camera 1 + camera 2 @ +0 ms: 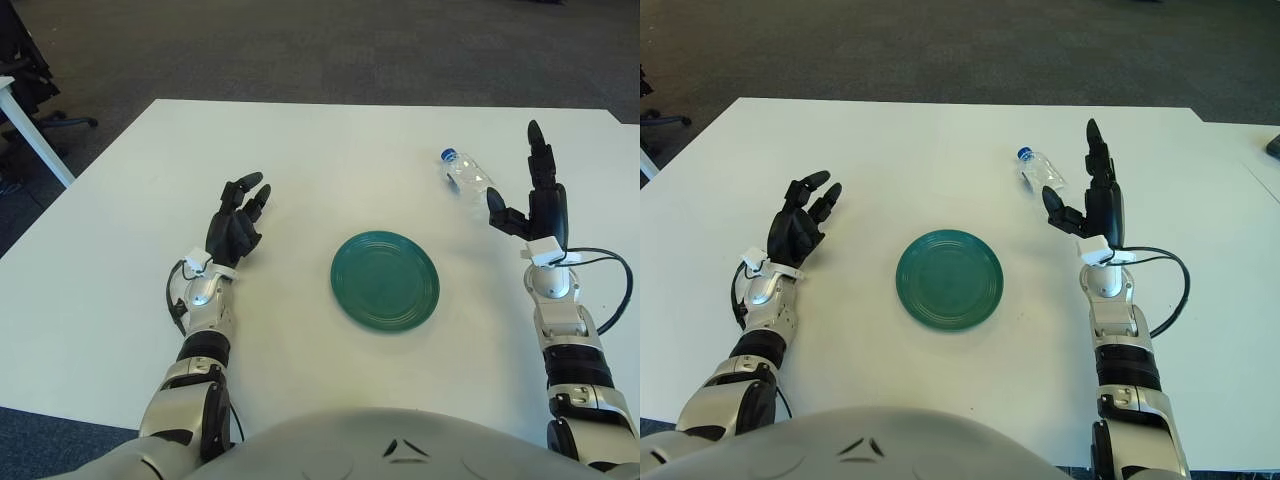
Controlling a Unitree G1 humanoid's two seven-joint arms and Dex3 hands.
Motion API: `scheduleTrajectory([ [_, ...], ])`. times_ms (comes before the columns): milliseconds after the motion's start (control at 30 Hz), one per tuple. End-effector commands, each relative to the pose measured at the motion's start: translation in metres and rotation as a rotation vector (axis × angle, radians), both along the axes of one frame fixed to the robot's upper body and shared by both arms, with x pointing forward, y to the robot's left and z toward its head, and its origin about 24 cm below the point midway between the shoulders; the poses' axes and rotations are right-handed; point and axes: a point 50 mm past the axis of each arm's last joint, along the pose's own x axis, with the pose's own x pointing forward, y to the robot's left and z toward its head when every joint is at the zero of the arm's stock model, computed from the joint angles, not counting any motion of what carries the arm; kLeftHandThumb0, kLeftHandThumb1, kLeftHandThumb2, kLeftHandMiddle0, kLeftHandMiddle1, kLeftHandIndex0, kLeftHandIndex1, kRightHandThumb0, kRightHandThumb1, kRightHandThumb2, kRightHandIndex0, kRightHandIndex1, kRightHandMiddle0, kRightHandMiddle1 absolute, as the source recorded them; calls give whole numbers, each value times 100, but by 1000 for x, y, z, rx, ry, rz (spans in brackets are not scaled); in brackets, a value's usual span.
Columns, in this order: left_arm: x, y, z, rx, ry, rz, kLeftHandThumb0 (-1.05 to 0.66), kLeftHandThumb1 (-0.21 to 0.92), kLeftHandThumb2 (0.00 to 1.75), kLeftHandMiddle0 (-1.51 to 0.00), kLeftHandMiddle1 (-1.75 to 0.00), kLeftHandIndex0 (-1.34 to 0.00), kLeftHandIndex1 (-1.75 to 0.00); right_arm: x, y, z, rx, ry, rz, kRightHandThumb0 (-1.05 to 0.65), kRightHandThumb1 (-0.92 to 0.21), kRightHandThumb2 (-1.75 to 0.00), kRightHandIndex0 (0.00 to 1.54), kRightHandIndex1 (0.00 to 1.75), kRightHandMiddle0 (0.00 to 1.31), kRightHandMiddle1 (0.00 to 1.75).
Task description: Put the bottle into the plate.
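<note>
I am at the reach step: my right hand (534,205), fingers spread and holding nothing, is raised well higher than the clear water bottle (466,178) lying on the white table (300,150), beyond the green plate (385,281), and must next come down and close around it, while my left hand (238,225) shows idle and open left of the plate.
</note>
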Motion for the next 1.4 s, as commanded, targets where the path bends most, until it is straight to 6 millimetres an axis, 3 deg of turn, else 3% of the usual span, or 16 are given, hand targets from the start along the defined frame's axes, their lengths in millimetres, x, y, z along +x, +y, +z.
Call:
scheduleTrajectory([
  [0, -20, 0, -26, -28, 108, 32, -64, 92, 101, -38, 0, 0, -88, 6, -7, 6, 34, 6, -21, -105, -92, -74, 0, 0, 1, 0],
  [233, -20, -2, -26, -28, 108, 24, -63, 92, 101, -37, 0, 0, -88, 20, -27, -4, 142, 85, -43, -105, -92, -71, 3, 1, 3, 2],
  [533, -21, -4, -25, -39, 100, 17, -62, 92, 102, -37, 0, 0, -88, 23, -32, -6, 175, 87, -53, -105, -92, -71, 2, 1, 1, 2],
  [667, -21, -5, -25, -36, 100, 17, -63, 92, 102, -37, 0, 0, -88, 25, -35, -2, 165, 74, -69, -105, -92, -72, 2, 0, 0, 2],
  [900, -22, -9, -26, -40, 104, 19, -66, 92, 101, -36, 0, 0, -87, 42, -45, 24, 150, 78, -111, -105, -92, -71, 4, 1, 1, 2],
  [1367, -22, -13, -26, -46, 106, 17, -65, 92, 101, -37, -1, 0, -88, 75, -50, 31, 117, 191, -207, -105, -92, -65, 4, 0, 1, 4],
])
